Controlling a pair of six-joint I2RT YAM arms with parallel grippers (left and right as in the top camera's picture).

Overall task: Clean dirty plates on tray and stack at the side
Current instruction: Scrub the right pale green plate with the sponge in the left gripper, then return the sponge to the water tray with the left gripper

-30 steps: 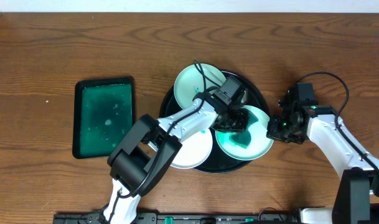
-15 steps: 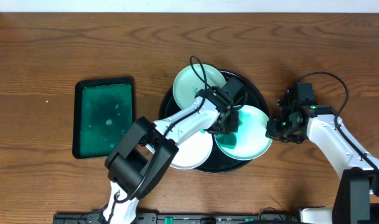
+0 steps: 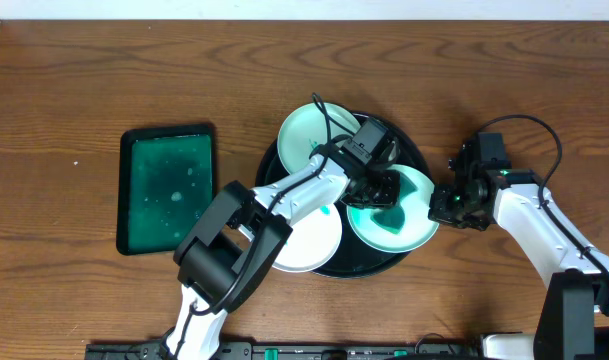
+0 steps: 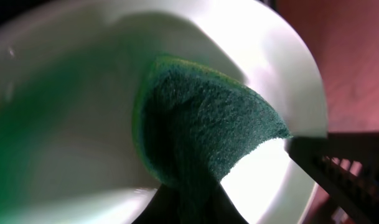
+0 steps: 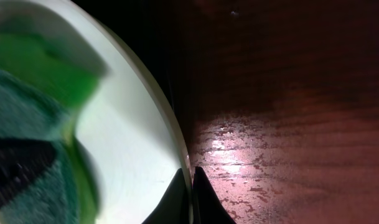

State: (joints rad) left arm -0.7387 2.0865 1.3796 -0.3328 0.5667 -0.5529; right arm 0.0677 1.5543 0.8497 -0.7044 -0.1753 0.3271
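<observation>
Green sponge point(image 4: 208, 137) pinched in left gripper point(image 3: 376, 190) jaws and pressed on right-hand mint plate point(image 3: 412, 230), plate rim clamped tight by right gripper point(image 5: 190, 186) jaws, plate seated on black tray point(image 3: 416, 152) on tabletop point(image 3: 64, 80)

The tray point(image 3: 409, 150) stands on the table point(image 3: 74, 70), about the middle. Three plates lie in it. The far plate point(image 3: 309, 135) is at the tray's back-left and passes over the rim there. The near plate point(image 3: 309, 245) is at the tray's front-left. The right plate point(image 3: 404, 228) is at the tray's right side, also over the rim. On the right plate lies the sponge point(image 4: 201, 137), held under the left gripper point(image 3: 374, 190) above the tray's right side. The right gripper point(image 3: 446, 205) is just outside the tray's right rim — one finger on each side of the right plate's edge. The small tray point(image 3: 167, 190) lies left of the tray, apart from it.
</observation>
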